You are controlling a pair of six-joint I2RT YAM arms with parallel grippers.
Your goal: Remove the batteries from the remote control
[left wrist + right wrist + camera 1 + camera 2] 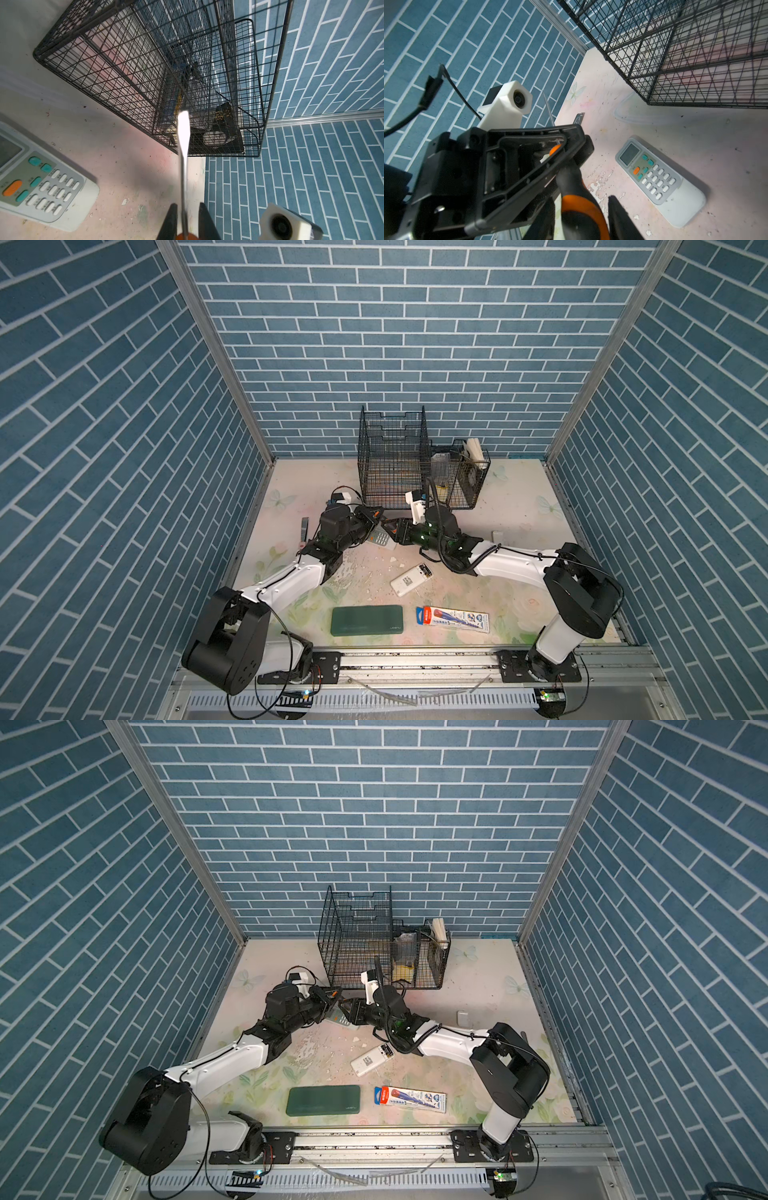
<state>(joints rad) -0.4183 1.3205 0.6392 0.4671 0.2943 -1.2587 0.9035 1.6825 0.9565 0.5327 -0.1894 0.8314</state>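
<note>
Wire cage (pixel 392 464) at far centre; just before it, the left gripper (pixel 184 209) is pressed tight on the neck of the screwdriver (pixel 582 209). The right gripper (pixel 390 527) straddles its handle, and whether it grips cannot be told. Nearer, the white remote (pixel 409 581) lies back-up, its open bay apparently holding the batteries (pixel 424 571).

Basket (pixel 390 456) metal wire; remote (pixel 683 199) matt plastic; tbl (pixel 695 128) chipped.

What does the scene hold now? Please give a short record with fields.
left gripper: shut on the neck of the orange-and-black-handled screwdriver
right gripper: jaws on either side of the screwdriver handle; grip unclear
grey rectangular plastic remote control: buttons up, lying flat, near both grippers
white rectangular plastic remote control: back up, battery bay open
batteries: none made out, too small to tell
</note>
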